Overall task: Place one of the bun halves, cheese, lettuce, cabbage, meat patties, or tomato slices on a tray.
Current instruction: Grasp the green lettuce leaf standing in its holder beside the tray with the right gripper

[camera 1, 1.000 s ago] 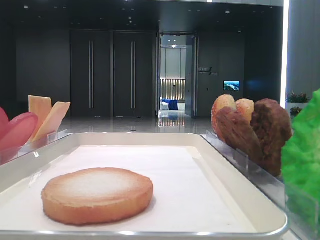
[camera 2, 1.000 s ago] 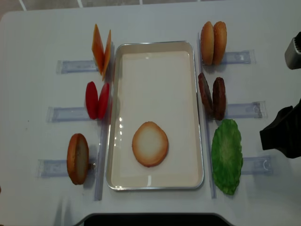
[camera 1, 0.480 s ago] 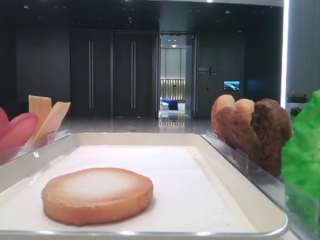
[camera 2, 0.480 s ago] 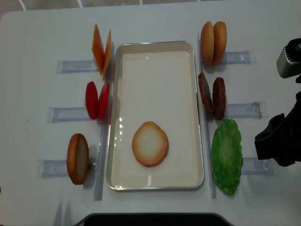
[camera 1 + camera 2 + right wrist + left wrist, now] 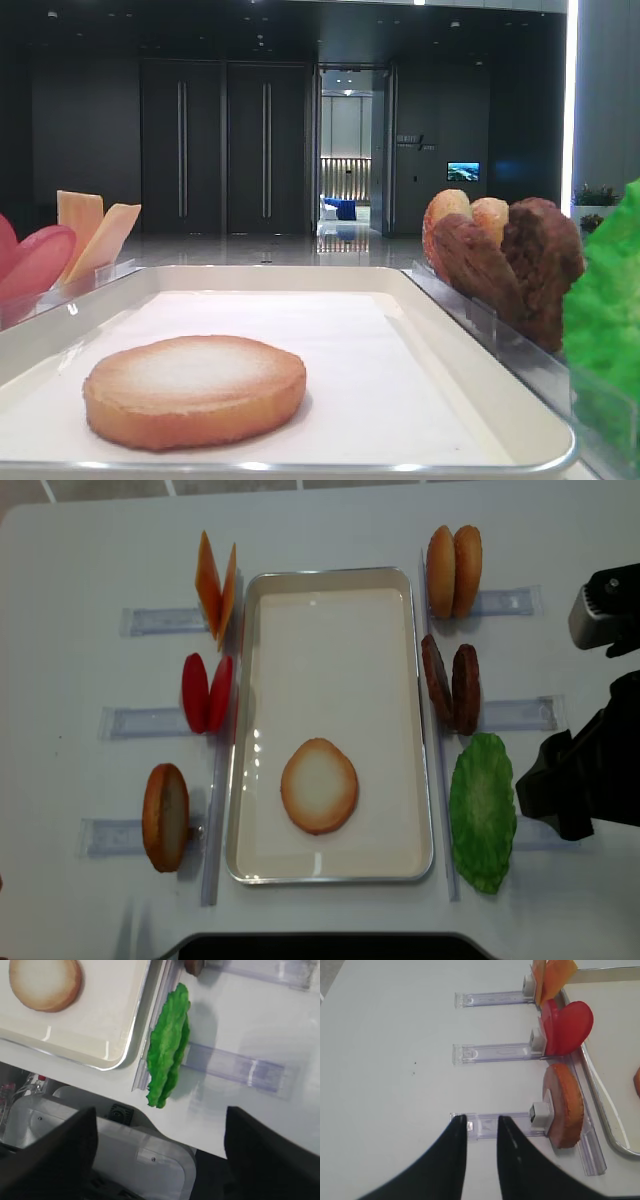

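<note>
A: Since the earlier frame the right gripper (image 5: 560, 785) has slid in from the table's right edge toward the tray (image 5: 331, 576); it now sits just beside the lettuce (image 5: 483, 811), on the side away from the tray.

B: And its fingers?

A: Spread wide in the right wrist view, one dark finger (image 5: 47, 1157) at each lower corner, with the lettuce (image 5: 168, 1051) above the gap between them, untouched. Nothing is held.

B: Go across from the tray's left.

A: Left of the tray, three clear racks (image 5: 148, 720) hold cheese (image 5: 215, 582) at the far end, tomato slices (image 5: 207, 692) in the middle and one bun half (image 5: 165, 817) on edge at the near end. The left gripper (image 5: 481, 1127) hovers to the left of that near rack, well left of the tray, its two dark fingers (image 5: 454, 1160) only a narrow gap apart and gripping nothing.

B: On the tray itself?

A: One bun half (image 5: 319, 785) lies flat, pale face up, in the near half of the tray.

B: Right of it?

A: Two more bun halves (image 5: 453, 570) upright at the far end, meat patties (image 5: 451, 683) in the middle, then the lettuce leaning in its rack by the tray's near right corner.

B: Any writing?

A: A sign on the dark wall behind the tray in the low view is too small to read.
</note>
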Robot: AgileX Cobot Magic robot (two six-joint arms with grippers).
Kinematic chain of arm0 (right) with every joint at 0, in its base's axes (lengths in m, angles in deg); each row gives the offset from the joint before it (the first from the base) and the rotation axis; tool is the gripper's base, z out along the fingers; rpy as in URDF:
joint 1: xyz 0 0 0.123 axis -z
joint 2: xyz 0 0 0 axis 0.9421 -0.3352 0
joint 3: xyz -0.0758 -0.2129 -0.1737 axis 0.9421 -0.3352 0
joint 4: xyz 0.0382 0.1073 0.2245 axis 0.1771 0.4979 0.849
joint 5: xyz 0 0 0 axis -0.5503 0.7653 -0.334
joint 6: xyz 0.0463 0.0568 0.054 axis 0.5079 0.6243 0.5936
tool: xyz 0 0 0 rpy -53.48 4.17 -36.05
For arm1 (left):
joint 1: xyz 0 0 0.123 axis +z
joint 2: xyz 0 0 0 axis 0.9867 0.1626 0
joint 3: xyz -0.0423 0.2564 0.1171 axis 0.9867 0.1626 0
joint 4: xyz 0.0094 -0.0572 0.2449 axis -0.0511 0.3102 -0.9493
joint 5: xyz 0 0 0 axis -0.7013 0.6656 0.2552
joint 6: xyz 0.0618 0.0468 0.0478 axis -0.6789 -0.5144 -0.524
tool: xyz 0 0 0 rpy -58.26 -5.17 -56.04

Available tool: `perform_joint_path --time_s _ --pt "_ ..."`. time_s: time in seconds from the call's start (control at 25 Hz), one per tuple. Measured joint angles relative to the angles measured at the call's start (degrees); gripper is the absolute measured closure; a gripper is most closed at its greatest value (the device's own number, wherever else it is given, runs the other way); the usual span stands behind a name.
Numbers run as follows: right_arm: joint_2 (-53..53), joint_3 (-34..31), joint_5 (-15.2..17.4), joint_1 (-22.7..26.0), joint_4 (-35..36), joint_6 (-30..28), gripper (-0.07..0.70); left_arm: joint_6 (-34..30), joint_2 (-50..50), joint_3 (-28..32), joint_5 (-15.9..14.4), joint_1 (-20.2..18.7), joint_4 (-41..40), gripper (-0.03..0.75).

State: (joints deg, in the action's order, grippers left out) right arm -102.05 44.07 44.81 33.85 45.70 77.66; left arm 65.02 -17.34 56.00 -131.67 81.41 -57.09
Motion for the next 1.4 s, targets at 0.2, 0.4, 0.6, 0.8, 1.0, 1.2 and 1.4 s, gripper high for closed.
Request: perform_joint_path --time_s 0.2,0.4,0.6,0.8,1.0,1.2,1.4 --pt "-4.98 0.0 -0.05 0.0 0.53 0.89 0.124 0.0 0.0 0.0 0.0 0.0 0.0 0.557" --pt "-6.24 0.0 -2.18 0.0 0.53 2.41 0.124 0.0 0.0 0.0 0.0 0.0 0.0 0.557" --pt "-7.09 0.0 -2.95 0.0 0.53 4.34 0.124 0.0 0.0 0.0 0.0 0.0 0.0 0.557" --pt "-11.72 0.0 -4.65 0.0 0.53 4.7 0.124 0.0 0.0 0.0 0.0 0.0 0.0 0.557" --pt "-15.27 0.0 -7.45 0.0 0.57 4.7 0.124 0.0 0.0 0.0 0.0 0.0 0.0 0.557" --pt "-17.39 0.0 -7.82 0.0 0.57 4.21 0.125 0.0 0.0 0.0 0.0 0.0 0.0 0.557" --pt "-17.7 -0.06 -7.84 0.0 0.76 4.01 0.136 0.0 0.0 0.0 0.0 0.0 0.0 0.557"
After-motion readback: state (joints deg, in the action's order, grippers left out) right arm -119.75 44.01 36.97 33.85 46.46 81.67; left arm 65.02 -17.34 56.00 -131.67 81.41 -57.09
